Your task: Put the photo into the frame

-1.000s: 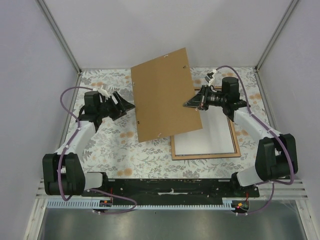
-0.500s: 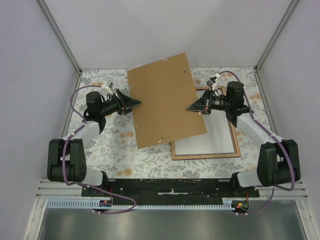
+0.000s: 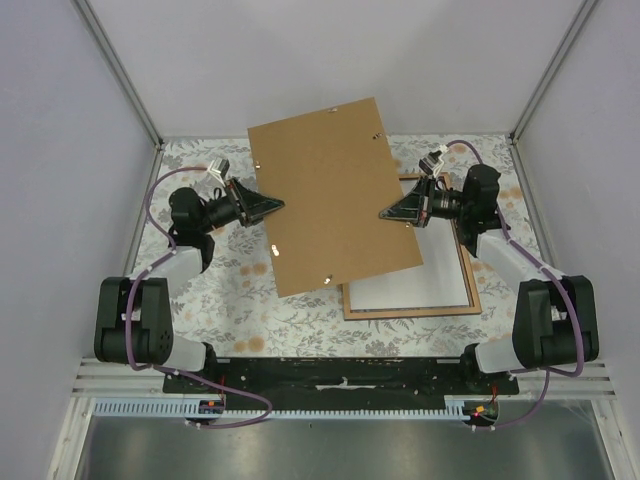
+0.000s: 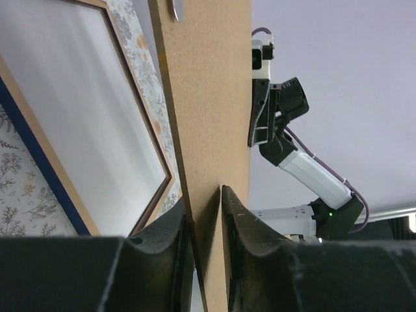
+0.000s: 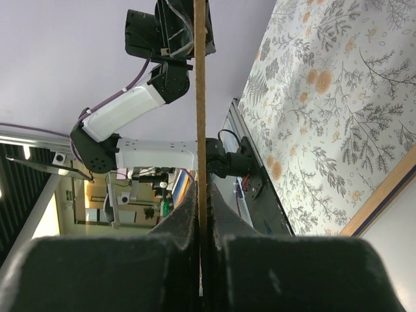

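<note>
The frame (image 3: 410, 313) lies flat on the table's right side, wood-coloured rim up, with a dark blue edge in the left wrist view (image 4: 142, 97). Inside it lies the photo (image 3: 420, 275), plain white side up. A brown fibreboard backing panel (image 3: 330, 195) hangs tilted in the air over the frame's left part. My right gripper (image 3: 383, 215) is shut on the panel's right edge (image 5: 200, 97). My left gripper (image 3: 278, 207) straddles the panel's left edge (image 4: 214, 97), its jaws narrowly apart around the board.
A floral cloth (image 3: 220, 280) covers the table. Grey walls stand on the left, the back and the right. The panel carries small metal tabs (image 3: 273, 252) near its edges. Both arm bases sit on the black rail (image 3: 340, 375) at the near edge.
My left gripper reached right to the panel's left edge and its jaws narrowed around it. The right gripper, still holding the panel, moved a little right.
</note>
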Tool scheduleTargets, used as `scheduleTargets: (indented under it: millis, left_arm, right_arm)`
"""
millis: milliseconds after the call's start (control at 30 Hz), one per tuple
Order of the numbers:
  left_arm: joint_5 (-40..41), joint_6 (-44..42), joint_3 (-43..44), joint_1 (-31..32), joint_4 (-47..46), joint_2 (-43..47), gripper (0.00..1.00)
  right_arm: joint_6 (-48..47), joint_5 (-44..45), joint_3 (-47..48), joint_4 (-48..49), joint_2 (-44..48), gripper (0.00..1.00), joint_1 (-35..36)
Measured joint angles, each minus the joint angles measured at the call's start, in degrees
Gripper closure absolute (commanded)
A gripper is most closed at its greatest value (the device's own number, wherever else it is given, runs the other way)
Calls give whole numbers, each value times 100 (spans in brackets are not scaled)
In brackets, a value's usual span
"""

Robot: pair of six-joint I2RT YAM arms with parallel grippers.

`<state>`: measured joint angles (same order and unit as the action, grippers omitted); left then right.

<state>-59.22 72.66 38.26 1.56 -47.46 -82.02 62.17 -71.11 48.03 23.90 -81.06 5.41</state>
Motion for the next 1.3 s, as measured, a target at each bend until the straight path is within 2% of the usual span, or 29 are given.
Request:
scheduleTargets:
  millis: [100, 133, 233, 367, 433, 600, 800, 933, 1067, 1300]
  left_arm:
    - [-44, 96, -22, 70, -33, 24, 97]
    - [-46, 168, -31, 72, -33, 37, 98]
    - [-55, 352, -44, 76, -48, 129, 98]
    - [2, 393, -50, 103, 48, 334, 98]
    - [46, 363, -57, 116, 186, 435, 98]
    - [111, 249, -151, 120, 490, 595, 98]
    - [245, 203, -232, 120, 610, 621, 98]
    - [315, 195, -234, 120, 671, 621, 98]
    - [337, 190, -234, 120, 691, 621, 98]
    - [365, 186, -289, 120, 713, 621, 98]
  right_arm:
    - [-15, -85, 9, 20, -120, 100, -2]
    - [-42, -98, 15, -7, -155, 94, -11]
    - [-304, -90, 76, -367, -232, 55, -28]
    - [-1263, 402, 522, -1755, -223, 31, -17]
    - [-1768, 911, 841, -2544, -131, 24, -4]
    - [-2721, 2402, 1252, -4083, 568, 14, -4]
    - [-3156, 3792, 1248, -5110, 1165, 7, 11]
    - [-3202, 4468, 1058, -5495, 1493, 6, 90]
    - [-3180, 5016, 994, -5746, 1672, 5, 485]
    - [-3064, 5668, 1095, -5882, 1456, 5, 1266]
